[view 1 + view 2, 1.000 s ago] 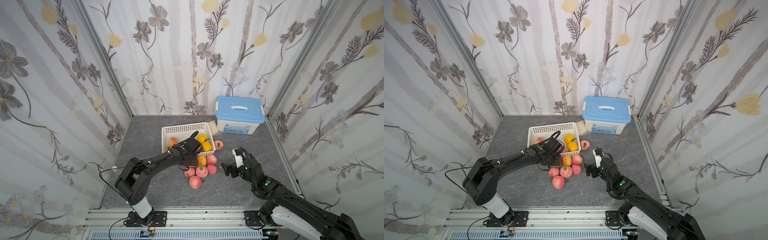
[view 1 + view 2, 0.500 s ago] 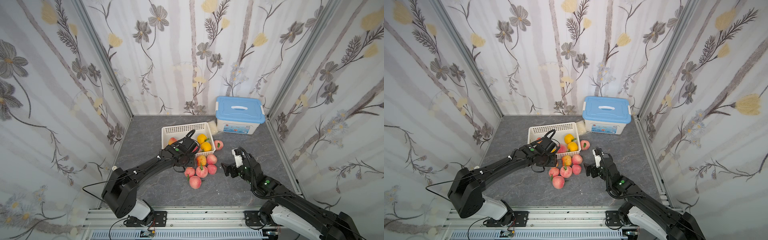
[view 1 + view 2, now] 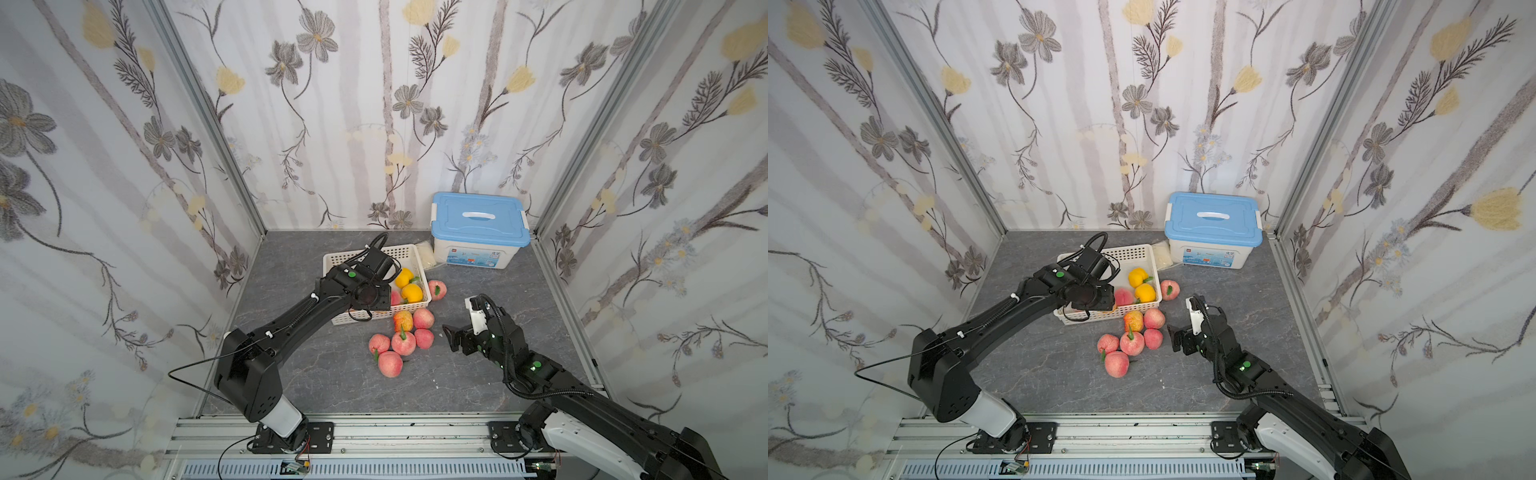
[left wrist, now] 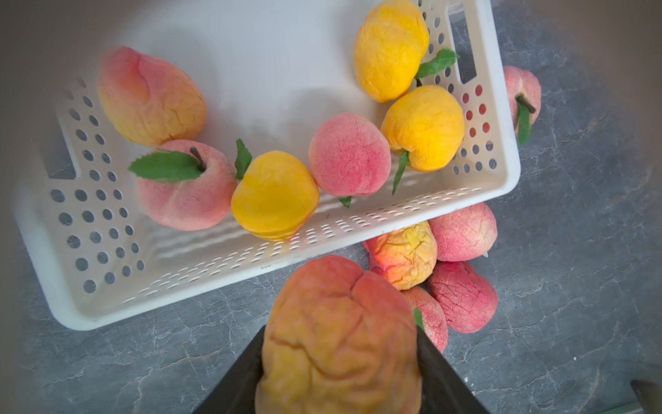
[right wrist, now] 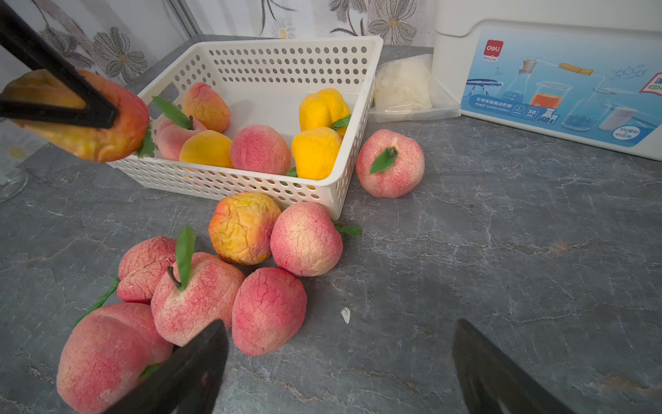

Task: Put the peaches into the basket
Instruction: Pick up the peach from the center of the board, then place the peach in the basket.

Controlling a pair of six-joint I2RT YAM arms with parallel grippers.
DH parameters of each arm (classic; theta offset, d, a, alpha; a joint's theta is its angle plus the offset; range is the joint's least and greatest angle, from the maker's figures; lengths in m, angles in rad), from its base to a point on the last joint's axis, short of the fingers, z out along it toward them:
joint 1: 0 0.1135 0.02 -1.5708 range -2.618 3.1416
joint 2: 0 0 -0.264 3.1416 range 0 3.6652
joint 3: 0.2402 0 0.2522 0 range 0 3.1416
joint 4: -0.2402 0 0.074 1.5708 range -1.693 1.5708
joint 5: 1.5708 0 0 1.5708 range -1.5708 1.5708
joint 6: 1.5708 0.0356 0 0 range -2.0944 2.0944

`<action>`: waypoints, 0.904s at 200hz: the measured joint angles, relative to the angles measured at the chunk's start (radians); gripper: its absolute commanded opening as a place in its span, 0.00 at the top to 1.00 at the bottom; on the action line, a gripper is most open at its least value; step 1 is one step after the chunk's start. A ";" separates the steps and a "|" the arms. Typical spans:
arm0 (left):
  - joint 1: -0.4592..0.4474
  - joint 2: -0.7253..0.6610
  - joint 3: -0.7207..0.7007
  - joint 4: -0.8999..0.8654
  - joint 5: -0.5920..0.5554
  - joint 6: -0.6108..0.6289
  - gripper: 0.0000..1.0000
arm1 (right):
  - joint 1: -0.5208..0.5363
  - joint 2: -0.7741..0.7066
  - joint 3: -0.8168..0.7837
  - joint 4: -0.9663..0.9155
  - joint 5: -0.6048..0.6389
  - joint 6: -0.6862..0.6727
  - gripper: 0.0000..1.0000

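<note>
Our left tool (image 4: 340, 335) grips an orange-red peach (image 5: 107, 139) just outside the basket (image 5: 229, 181); our right tool (image 5: 340, 328) hangs open near loose peaches (image 5: 267, 310) on the counter (image 5: 501, 251)

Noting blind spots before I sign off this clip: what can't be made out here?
Both top views: the left arm covers much of the basket's inside and the left pincer gripping a peach.
All views: the box's contents, under its shut blue lid.
Right wrist view: the white packet's contents, indistinct.
</note>
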 measured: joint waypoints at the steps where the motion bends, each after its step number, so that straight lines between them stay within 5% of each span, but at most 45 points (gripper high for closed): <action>1: 0.002 0.002 0.003 0.000 0.000 0.002 0.44 | 0.000 -0.001 0.000 0.000 0.000 0.000 0.03; 71: 0.146 0.297 0.293 0.014 0.026 0.114 0.44 | 0.000 -0.009 -0.004 0.001 0.000 0.000 0.03; 181: 0.211 0.499 0.317 0.106 0.027 0.137 0.43 | 0.001 0.024 -0.002 0.009 0.000 0.000 0.04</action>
